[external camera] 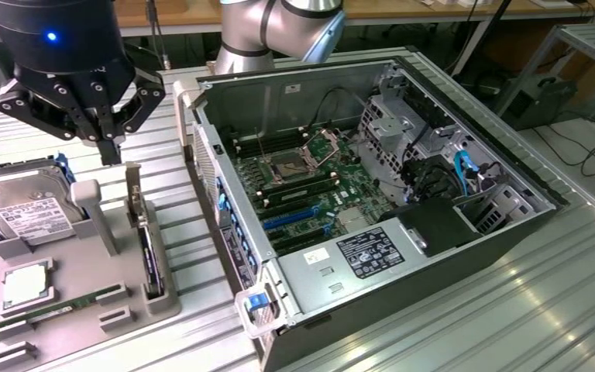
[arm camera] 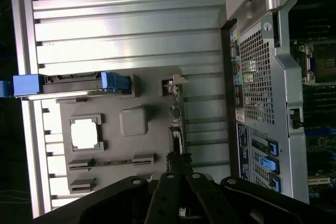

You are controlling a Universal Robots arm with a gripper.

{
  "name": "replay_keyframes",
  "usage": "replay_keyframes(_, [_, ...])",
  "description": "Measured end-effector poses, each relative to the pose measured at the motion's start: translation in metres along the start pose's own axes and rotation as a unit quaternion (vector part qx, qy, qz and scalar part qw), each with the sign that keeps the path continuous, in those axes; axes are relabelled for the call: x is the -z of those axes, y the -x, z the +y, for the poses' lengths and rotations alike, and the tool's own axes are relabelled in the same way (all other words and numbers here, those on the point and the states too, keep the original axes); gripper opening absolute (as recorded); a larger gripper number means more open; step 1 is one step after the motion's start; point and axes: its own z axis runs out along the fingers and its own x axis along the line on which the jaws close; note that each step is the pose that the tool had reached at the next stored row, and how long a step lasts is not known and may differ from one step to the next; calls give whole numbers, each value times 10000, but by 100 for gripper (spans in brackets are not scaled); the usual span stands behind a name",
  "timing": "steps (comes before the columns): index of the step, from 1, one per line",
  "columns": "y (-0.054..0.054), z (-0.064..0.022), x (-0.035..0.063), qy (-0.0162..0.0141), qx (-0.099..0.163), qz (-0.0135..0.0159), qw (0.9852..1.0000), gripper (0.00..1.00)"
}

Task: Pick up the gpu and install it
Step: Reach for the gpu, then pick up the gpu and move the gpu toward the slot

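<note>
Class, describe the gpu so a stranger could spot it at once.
Left of the open computer case in the exterior view lies a grey tray. On the tray's side nearest the case stands the gpu, a thin dark circuit card with a silver end bracket. Unlike the boxy silver hard drive and narrow green memory stick, it stands on edge.

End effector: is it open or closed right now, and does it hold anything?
End effector: closed, holding nothing, above the grey tray where the gpu stands in its slot.
</note>
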Motion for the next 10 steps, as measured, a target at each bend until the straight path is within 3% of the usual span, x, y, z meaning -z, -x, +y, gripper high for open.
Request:
replay_keyframes(9, [-6,-1,0,0,0,0,10000,11])
replay_keyframes(10, [-7,-1,0,0,0,0,10000,17])
